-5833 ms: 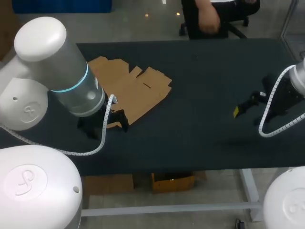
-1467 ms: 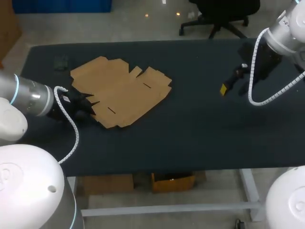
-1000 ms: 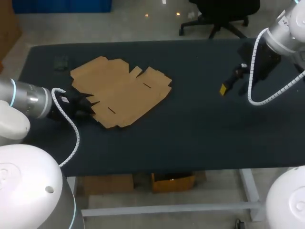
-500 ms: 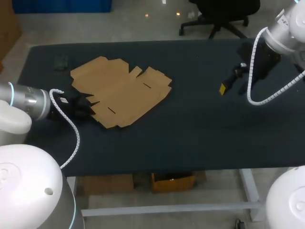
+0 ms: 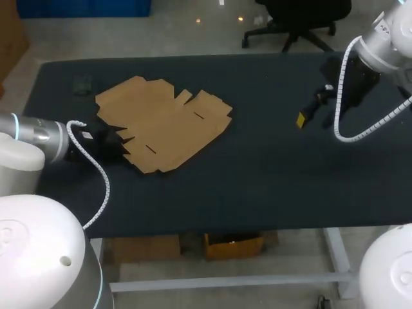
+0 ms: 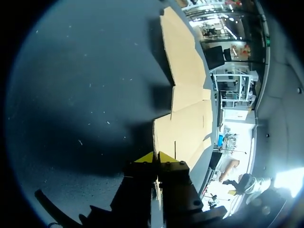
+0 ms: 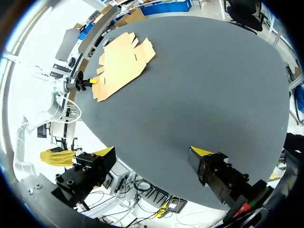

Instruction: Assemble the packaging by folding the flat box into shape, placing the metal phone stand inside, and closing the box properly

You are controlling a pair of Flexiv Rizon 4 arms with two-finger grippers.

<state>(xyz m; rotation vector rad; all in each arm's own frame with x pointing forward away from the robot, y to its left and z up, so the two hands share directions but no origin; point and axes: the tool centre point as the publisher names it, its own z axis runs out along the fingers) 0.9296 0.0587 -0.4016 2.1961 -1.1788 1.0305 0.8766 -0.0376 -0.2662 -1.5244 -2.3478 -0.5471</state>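
Observation:
The flat brown cardboard box [image 5: 164, 122] lies unfolded on the left half of the dark table [image 5: 270, 167]. My left gripper [image 5: 111, 143] is at its near-left edge. In the left wrist view the yellow tips [image 6: 155, 157] are pressed together, and the edge of a slightly raised flap [image 6: 183, 128] runs in between them. My right gripper [image 5: 314, 106] hangs above the table's far right, open and empty, with its fingers wide apart [image 7: 153, 152]. That wrist view shows the box [image 7: 121, 64] and my left gripper [image 7: 88, 81] far ahead. A small dark object [image 5: 82, 84], perhaps the phone stand, sits at the far left.
The table's front edge [image 5: 212, 228] is close to my left arm. Dark bare tabletop lies between the box and my right gripper.
My left gripper's fingers have closed onto the box's edge flap, and the left arm has moved far to the left and down to the table. The right arm has also moved, but the box has not.

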